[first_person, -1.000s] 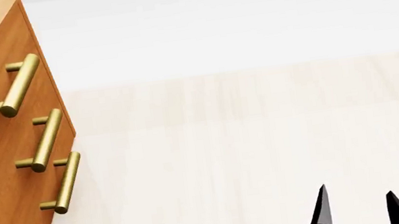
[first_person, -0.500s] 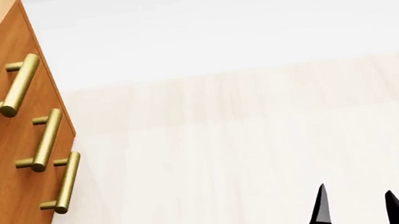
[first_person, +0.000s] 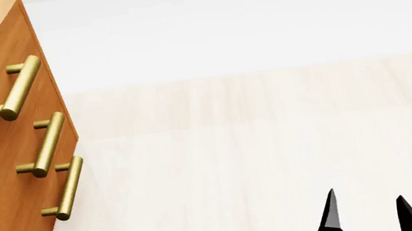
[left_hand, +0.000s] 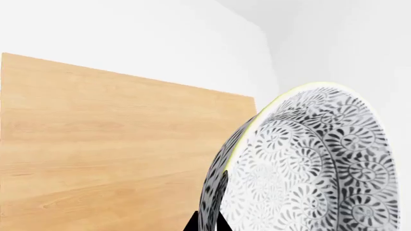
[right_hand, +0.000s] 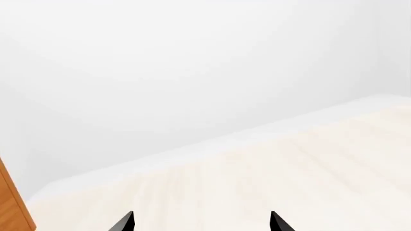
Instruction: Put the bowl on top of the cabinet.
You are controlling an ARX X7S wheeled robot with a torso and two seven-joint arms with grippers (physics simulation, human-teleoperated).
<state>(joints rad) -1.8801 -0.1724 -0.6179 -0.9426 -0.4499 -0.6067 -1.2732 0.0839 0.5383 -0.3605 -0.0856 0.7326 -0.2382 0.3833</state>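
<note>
Held at its rim by the left gripper (left_hand: 207,225), the deep round ceramic bowl with its grey-black floral pattern (left_hand: 308,168), tipped on edge (black fingertips barely in view, clamped on the wall). Lay just beside and apparently above the lighter wood top of the large orange-brown wooden cabinet (left_hand: 115,144); contact impossible to tell. Was spread apart and empty over the pale floor (first_person: 273,142), the right gripper (first_person: 367,217), well clear of the cabinet. Needed next, probably: levelling the bowl and lowering onto the top.
</note>
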